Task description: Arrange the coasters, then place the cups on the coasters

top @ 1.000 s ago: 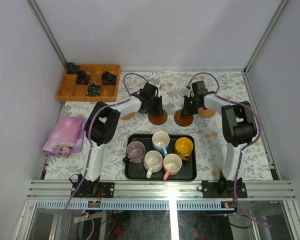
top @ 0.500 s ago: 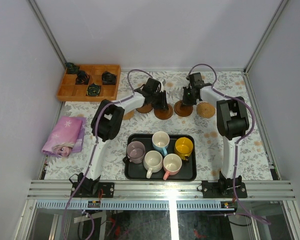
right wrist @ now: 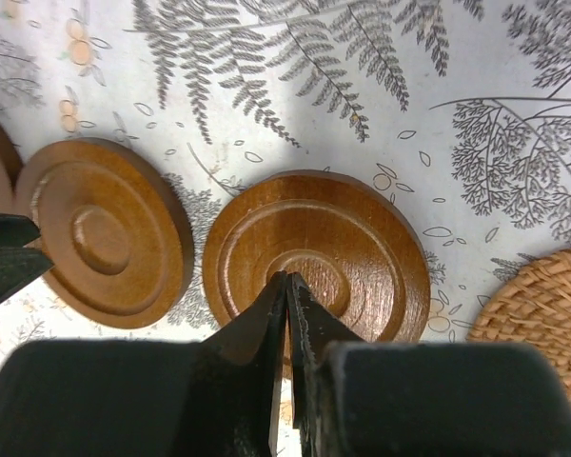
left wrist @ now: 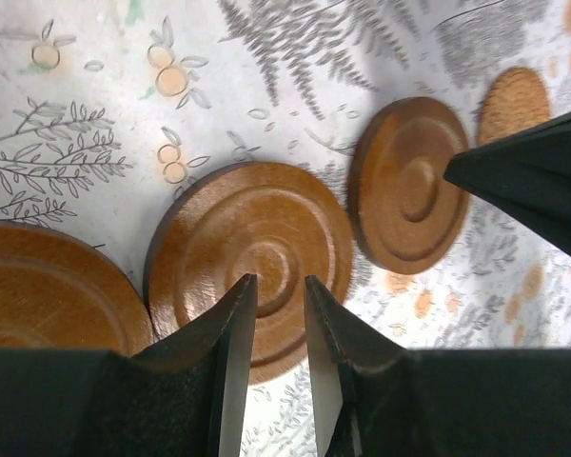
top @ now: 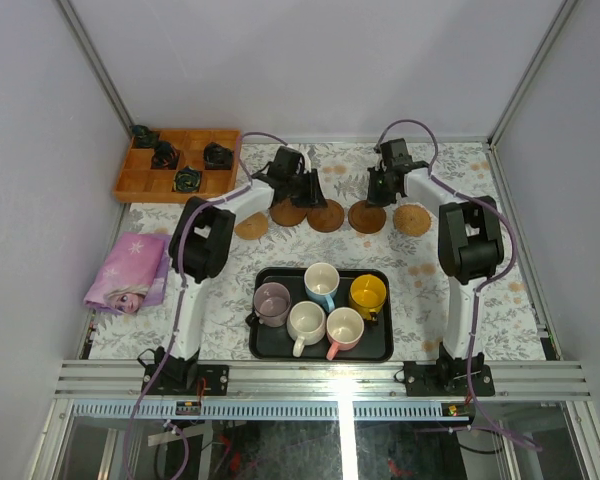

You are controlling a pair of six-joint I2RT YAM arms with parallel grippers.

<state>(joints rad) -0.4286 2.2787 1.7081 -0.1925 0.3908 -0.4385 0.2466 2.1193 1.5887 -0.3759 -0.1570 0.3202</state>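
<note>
Inspecting the coaster row with both grippers poised over it, cups waiting on the tray.

Noting the flowered tablecloth (top: pixel 460 290) bearing everything. Finding the black tray (top: pixel 265 345) sitting near the arm bases, carrying all five cups (top: pixel 322 280) upright, handles mostly turning toward the near edge. Finding the five coasters (top: pixel 250 226) lying flat beyond the tray in a line running left to right; being round, showing no long axis beyond that line. Observing the left gripper (left wrist: pixel 278 282) hanging over the middle coaster (left wrist: pixel 247 228), fingers parted by a narrow gap, holding nothing, contact not being discernible. Observing the right gripper (right wrist: pixel 286 278) pressing its fingers together, empty, above the neighbouring coaster (right wrist: pixel 314 228). Judging the cups as lying back toward the bases from both tools, with the mauve cup (top: pixel 272 300) nearer the left arm and the yellow cup (top: pixel 367 293) nearer the right.
</note>
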